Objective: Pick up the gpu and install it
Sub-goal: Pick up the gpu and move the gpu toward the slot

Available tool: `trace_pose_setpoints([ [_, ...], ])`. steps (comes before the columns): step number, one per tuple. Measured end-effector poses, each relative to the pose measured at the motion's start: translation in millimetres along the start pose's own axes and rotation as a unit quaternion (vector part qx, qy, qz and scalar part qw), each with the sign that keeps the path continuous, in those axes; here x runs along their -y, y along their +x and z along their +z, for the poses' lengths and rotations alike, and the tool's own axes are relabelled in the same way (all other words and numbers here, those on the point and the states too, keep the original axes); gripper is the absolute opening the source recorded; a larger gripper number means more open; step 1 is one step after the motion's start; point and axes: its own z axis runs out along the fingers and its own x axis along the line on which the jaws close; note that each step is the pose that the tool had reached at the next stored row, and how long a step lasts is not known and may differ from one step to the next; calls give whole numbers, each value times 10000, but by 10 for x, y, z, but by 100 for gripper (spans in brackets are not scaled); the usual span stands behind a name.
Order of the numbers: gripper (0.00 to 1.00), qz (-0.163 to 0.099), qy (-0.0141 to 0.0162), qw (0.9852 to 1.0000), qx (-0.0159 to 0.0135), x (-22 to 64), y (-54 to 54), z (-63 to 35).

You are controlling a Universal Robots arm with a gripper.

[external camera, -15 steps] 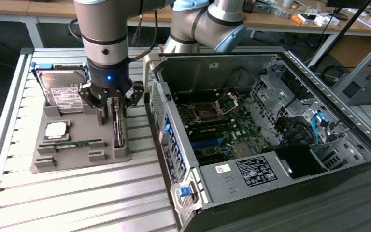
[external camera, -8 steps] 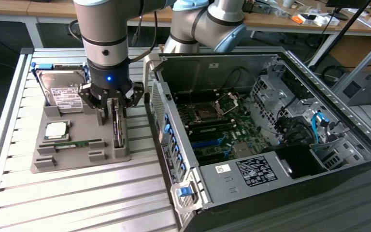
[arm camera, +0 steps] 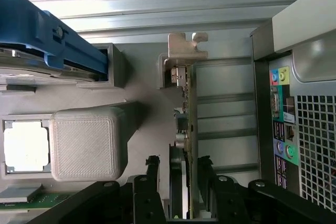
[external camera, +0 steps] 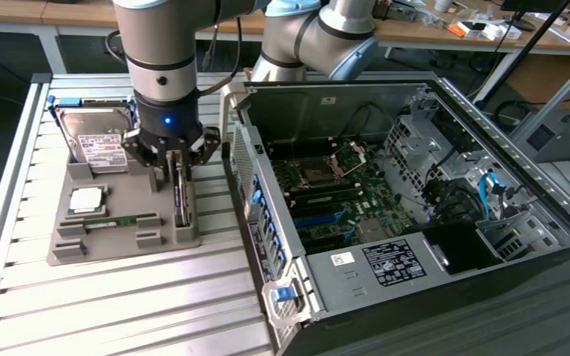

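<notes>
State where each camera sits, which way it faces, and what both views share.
Exterior view: raised, off the arm, looking down on the table, parts holder and open computer case; arm and gripper show.
Wrist view: on the wrist, looking down past the fingers at the gpu standing on edge.
Shared: gpu, parts holder, hard drive, computer case.

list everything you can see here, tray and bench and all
gpu: one, green with black cooler, on edge in the tray
hard drive: one, silver with white label, tray's far end
cpu: one, silver, tray pocket
ram stick: one, green, on edge in the tray beside the cpu
tray: one, grey, on the table
computer case: one, black, side open, exterior view's right
table: one, silver slats, under everything
arm: one, grey, above the tray
gripper: one, black, open, straddling the gpu
</notes>
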Motion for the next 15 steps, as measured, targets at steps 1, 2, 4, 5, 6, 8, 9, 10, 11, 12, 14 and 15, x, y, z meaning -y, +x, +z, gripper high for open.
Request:
trace_pose_setpoints([
  [1,34,0,0,10000,0,0,0,0],
  [2,34,0,0,10000,0,0,0,0],
  [4,27,0,0,10000,0,0,0,0],
  [5,27,0,0,10000,0,0,0,0],
  [6,27,0,0,10000,0,0,0,0],
  [8,27,0,0,10000,0,0,0,0],
  [9,27,0,0,10000,0,0,0,0],
  [10,27,0,0,10000,0,0,0,0],
  [11,27,0,0,10000,0,0,0,0],
  [12,27,0,0,10000,0,0,0,0],
  [14,27,0,0,10000,0,0,0,0],
  [15,27,0,0,10000,0,0,0,0],
])
